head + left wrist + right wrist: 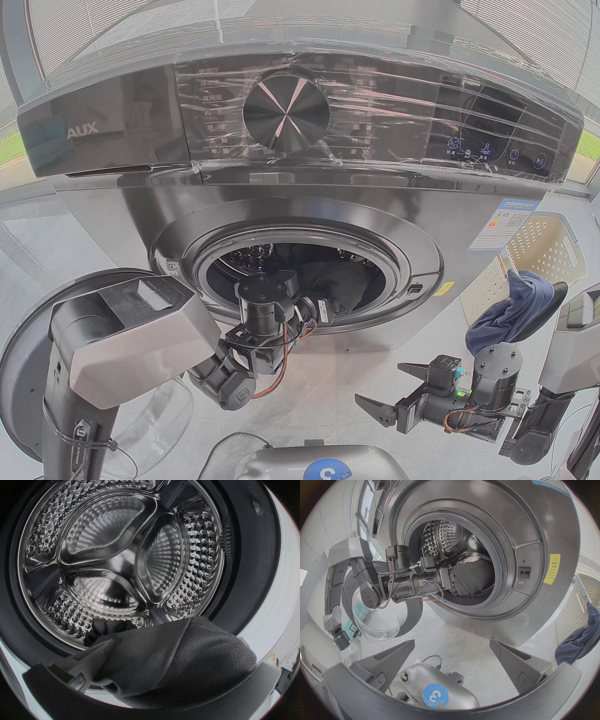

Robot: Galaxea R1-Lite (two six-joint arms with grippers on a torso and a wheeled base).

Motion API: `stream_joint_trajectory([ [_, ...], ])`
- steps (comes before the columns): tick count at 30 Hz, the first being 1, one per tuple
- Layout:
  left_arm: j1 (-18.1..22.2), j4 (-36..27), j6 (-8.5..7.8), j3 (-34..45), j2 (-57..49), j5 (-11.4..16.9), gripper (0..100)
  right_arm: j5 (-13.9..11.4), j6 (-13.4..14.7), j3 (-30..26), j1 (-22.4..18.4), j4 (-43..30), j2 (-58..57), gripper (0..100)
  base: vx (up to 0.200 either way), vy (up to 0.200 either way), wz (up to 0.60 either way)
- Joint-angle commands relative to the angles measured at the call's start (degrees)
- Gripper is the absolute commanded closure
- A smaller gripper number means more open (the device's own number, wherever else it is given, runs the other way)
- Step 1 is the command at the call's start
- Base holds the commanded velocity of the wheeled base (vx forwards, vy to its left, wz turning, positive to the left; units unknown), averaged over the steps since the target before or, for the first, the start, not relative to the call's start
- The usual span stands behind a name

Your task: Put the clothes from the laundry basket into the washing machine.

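both left fingers (89,662) are standing wide apart in the mouth of the washing machine (300,187), one bare, the other lying under the dark grey garment (187,661). that garment is stretching lengthwise across the lower door seal (28,636), one end trailing inward into the drum (125,558). the right fingers (378,407) are hovering spread and empty above the floor (337,375) before the machine. a blue garment (509,312) is hanging lengthwise, pointing down, over the rim of the laundry basket (550,244).

The dark garment (175,664) over my left gripper (454,581) blocks the lower mouth of the washing machine (375,206); the drum (118,558) beyond is roomy. My right gripper (381,384) has bare floor (369,353) ahead up to that mouth.
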State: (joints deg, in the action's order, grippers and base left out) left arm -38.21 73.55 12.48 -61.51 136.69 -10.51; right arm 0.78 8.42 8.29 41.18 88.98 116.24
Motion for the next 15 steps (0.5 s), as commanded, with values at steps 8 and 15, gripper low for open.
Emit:
stream_joint_trajectory([
  [8, 3.84, -2.44, 0.17, -18.73, 11.31, -0.04, 100, 0.01, 0.01, -0.12, 0.22, 0.49, 0.57, 0, 0.0, 0.0, 0.0],
  [15, 9.11, -6.75, 0.35, -34.2, 17.91, -2.24, 100, 0.01, 0.01, -0.03, 0.22, 0.49, 1.27, 0, 0.0, 0.0, 0.0],
])
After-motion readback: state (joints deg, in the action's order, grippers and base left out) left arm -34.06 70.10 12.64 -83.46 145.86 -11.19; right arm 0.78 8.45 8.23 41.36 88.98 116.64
